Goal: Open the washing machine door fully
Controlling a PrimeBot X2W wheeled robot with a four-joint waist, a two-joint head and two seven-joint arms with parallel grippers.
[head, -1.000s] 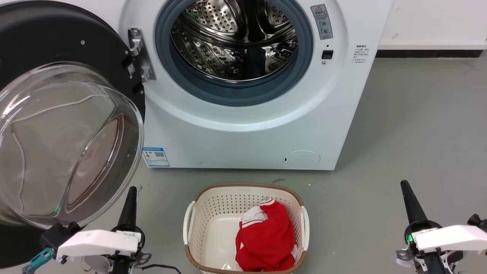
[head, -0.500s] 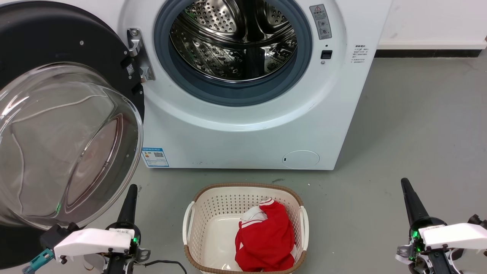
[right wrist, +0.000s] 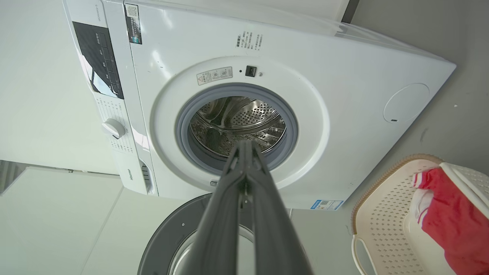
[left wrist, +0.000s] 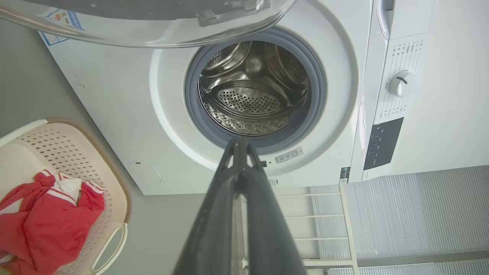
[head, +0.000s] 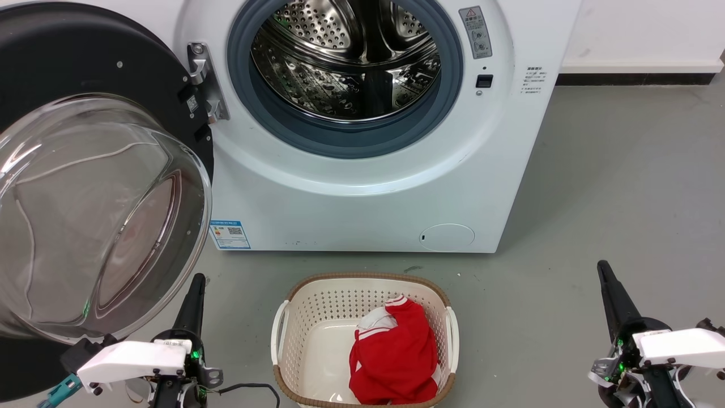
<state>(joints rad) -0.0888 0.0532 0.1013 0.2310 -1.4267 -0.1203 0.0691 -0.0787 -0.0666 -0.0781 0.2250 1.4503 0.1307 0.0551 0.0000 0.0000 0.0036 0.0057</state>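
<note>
Washing machine door [head: 96, 187] stands wide open, left. QR sticker [head: 229, 234] and warning label [head: 474, 32]: print illegible. Left gripper [head: 197, 281] and right gripper [head: 604, 270]: fingers together, empty.

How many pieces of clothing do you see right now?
1: a red garment with white trim, bunched in the right half of the laundry basket. More could be hidden beneath it; the visible part of the steel drum holds none.
</note>
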